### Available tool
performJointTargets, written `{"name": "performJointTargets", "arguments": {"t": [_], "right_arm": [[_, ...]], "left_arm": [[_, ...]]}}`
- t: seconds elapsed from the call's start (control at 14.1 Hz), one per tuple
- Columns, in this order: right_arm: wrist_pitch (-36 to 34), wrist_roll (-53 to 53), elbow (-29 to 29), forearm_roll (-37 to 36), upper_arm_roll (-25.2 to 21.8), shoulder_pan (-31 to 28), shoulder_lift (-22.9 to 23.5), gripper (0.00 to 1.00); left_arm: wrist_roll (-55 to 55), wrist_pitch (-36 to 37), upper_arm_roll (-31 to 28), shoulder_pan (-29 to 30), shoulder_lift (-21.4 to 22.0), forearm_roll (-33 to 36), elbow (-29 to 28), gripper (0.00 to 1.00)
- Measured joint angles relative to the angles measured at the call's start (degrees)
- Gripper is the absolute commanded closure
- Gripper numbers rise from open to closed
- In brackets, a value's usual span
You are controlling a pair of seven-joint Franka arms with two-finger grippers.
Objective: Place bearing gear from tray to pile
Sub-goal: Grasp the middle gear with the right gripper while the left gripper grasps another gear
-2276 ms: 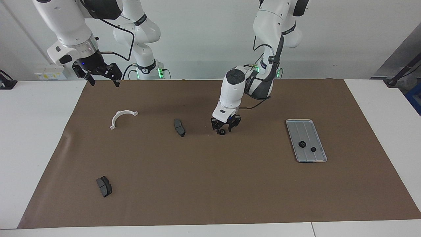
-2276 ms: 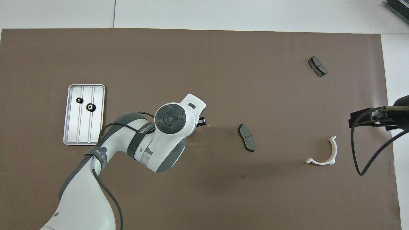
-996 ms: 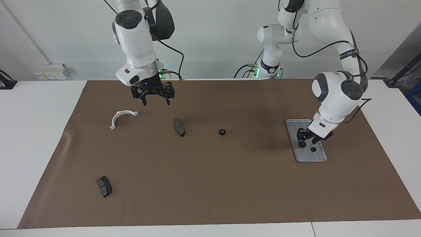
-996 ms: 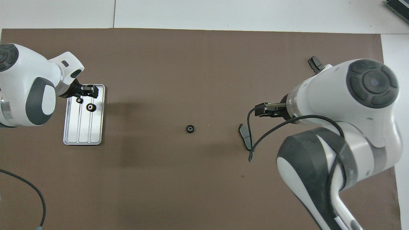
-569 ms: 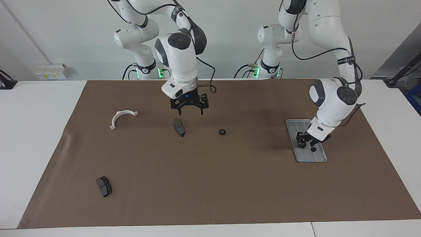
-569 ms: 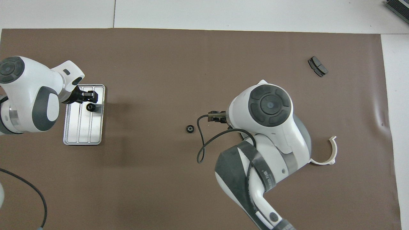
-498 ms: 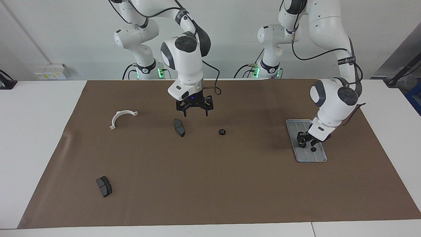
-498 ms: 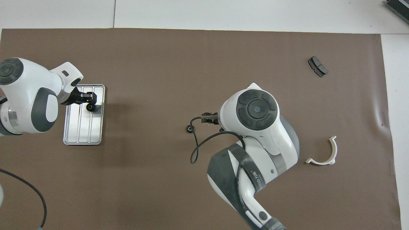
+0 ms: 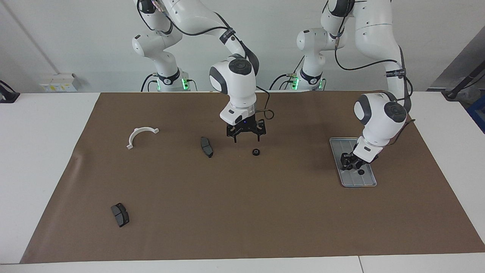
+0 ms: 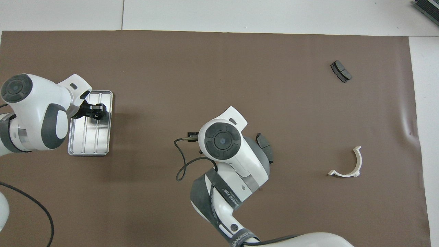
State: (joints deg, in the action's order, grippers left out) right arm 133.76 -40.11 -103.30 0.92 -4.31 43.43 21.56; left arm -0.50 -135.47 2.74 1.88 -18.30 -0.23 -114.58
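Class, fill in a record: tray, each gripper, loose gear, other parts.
tray: toward the left arm's end; small gear in it
left gripper: down in the tray
right gripper: open, raised over the mat near the loose gear
loose gear: on the mat, untouched
other parts: white bracket, brake pad, second brake pad

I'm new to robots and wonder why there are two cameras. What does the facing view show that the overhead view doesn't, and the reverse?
Only the facing view shows the loose gear on the mat, with the open right gripper over the mat beside it. Overhead, the right arm covers that gear. The facing view also shows a small gear in the tray.
Only the overhead view shows a dark object at the picture's corner, off the mat.
Both views show the tray, the left gripper low over it, the white bracket and two brake pads.
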Motion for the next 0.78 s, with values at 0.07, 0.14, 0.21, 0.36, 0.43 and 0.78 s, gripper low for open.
{"name": "performJointTargets", "arguments": {"t": [0.07, 0.14, 0.21, 0.36, 0.43, 0.78], "right_arm": [[0.6, -0.6, 0.6, 0.0, 0.0, 0.8, 1.5, 0.00], [1.1, -0.8, 1.0, -0.1, 0.0, 1.3, 2.7, 0.00], [1.6, -0.8, 1.4, -0.1, 0.0, 1.4, 3.5, 0.00], [2.9, -0.8, 1.5, -0.7, -0.2, 1.3, 4.6, 0.00], [3.4, -0.8, 1.5, -1.4, -0.3, 1.3, 5.0, 0.00], [4.1, -0.1, 1.3, -2.8, -0.3, 1.3, 6.3, 0.00]], "left_arm": [[-0.3, 0.0, 0.1, 0.0, 0.0, 0.0, 0.0, 0.41], [-0.4, 0.0, 0.1, 0.0, 0.0, 0.0, -0.1, 0.43], [-0.5, 0.0, 0.1, 0.0, 0.0, 0.0, -0.1, 0.46], [-0.6, -0.2, 0.1, 0.0, 0.0, 0.0, -0.2, 0.48], [-0.6, -0.3, 0.0, 0.0, 0.0, 0.0, -0.3, 0.51], [-0.7, -0.9, 0.1, 0.0, 0.0, 0.0, -0.4, 0.64]]}}
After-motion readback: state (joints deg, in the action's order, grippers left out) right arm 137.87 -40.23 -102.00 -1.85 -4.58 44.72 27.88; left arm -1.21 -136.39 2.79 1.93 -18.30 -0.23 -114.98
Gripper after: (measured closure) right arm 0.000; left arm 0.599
